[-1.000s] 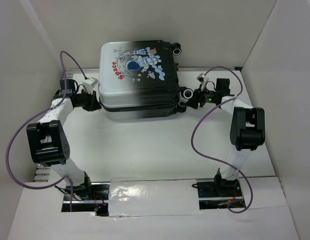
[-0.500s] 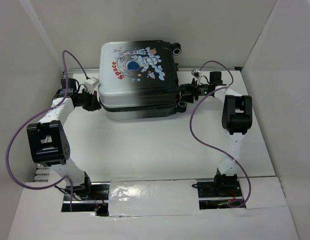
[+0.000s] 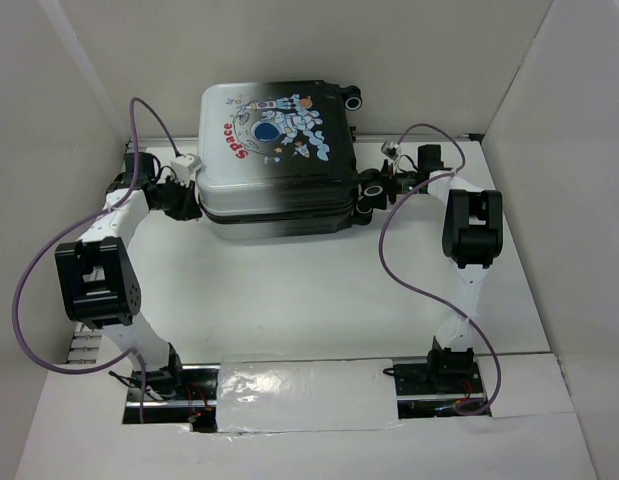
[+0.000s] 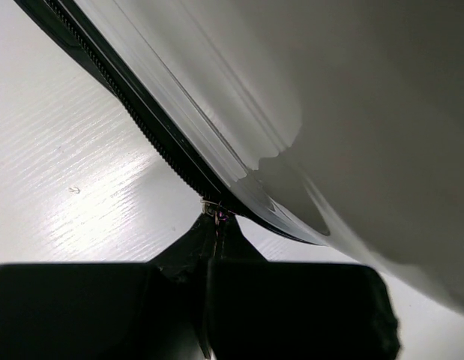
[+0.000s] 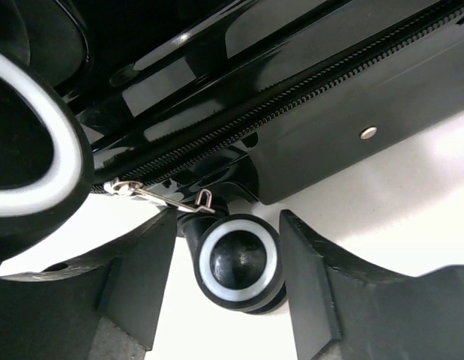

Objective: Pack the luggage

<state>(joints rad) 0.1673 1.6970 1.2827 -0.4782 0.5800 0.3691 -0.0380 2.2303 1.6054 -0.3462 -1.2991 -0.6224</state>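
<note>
The left gripper [image 4: 215, 229] is pinched tight on a tiny metal zip tab [image 4: 216, 213] on the light side of the luggage [image 3: 274, 175]. The right gripper [image 5: 229, 219] is wide open at the dark side, with a black wheel [image 5: 239, 271] between its fingers and a silver zip pull [image 5: 166, 196] just above one finger. The luggage lies flat and closed at the far middle of the white table [image 3: 289, 290], and the red letters [image 3: 236, 140] on its lid say "Space".

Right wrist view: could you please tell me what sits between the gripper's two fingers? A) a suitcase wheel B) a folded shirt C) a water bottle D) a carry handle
A: a black wheel with a white ring, part of the luggage, sits between the fingers of the open right gripper.
</note>
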